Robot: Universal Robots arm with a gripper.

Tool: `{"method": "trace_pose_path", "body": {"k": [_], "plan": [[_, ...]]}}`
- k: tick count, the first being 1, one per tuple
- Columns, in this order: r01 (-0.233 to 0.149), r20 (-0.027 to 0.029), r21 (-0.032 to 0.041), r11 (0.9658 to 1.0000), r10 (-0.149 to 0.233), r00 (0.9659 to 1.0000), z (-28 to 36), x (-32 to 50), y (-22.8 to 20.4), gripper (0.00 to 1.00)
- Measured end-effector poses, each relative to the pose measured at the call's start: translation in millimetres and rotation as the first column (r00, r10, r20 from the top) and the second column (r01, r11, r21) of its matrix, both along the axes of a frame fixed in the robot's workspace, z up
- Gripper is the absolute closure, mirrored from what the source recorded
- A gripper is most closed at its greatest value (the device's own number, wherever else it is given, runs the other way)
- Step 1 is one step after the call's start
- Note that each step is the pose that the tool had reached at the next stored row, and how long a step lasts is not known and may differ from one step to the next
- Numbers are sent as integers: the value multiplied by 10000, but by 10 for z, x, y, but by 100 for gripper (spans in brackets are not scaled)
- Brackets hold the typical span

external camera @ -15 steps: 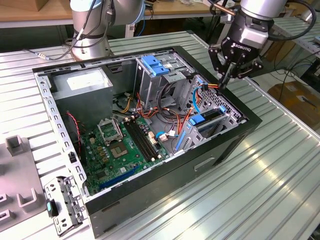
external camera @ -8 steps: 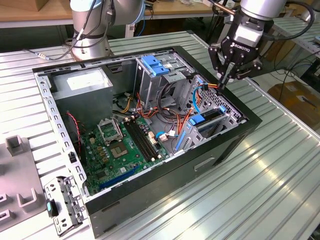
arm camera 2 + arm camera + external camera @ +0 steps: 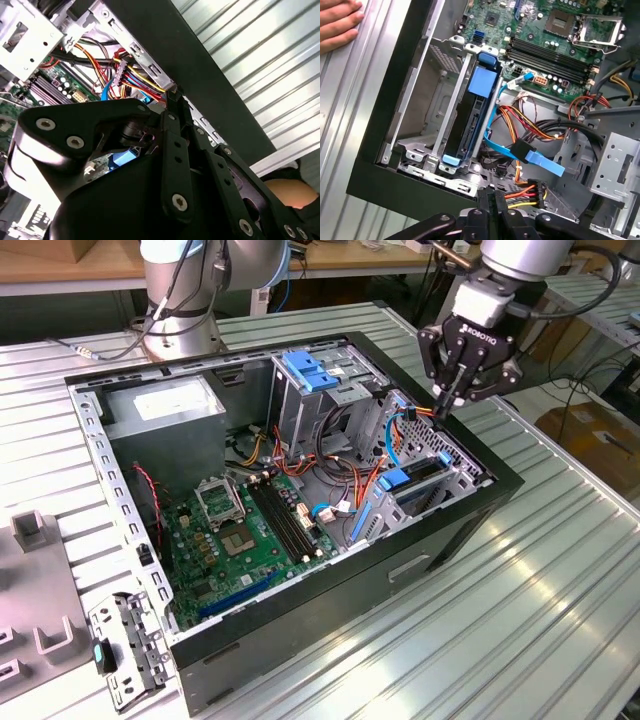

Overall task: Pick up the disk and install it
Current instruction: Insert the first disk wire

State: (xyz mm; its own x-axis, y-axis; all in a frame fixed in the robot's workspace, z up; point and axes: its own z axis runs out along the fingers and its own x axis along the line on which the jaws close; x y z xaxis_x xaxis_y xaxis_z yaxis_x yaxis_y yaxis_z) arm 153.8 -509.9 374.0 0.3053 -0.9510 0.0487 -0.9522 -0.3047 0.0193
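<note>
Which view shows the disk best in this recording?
The first wrist view: the disk sits on edge in the metal bay, its blue frame and dark body visible along its length. The exterior view shows it smaller and partly screened by the bay. In the second wrist view, the end effector blocks that area.

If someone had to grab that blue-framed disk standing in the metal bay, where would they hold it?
Probably by the blue frame's upper edge, coming from above. The disk stands on edge in the drive bay, metal walls covering its flat faces, so only that narrow edge lies open. The gripper hovers nearby.
</note>
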Motion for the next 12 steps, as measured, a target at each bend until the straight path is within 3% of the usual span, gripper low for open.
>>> {"method": "trace_pose_path", "body": {"k": [5,12], "plan": [[519,0,1,9987,-519,9987,-1,0,0,84],[563,0,0,9984,-563,9984,-1,0,0,84]]}}
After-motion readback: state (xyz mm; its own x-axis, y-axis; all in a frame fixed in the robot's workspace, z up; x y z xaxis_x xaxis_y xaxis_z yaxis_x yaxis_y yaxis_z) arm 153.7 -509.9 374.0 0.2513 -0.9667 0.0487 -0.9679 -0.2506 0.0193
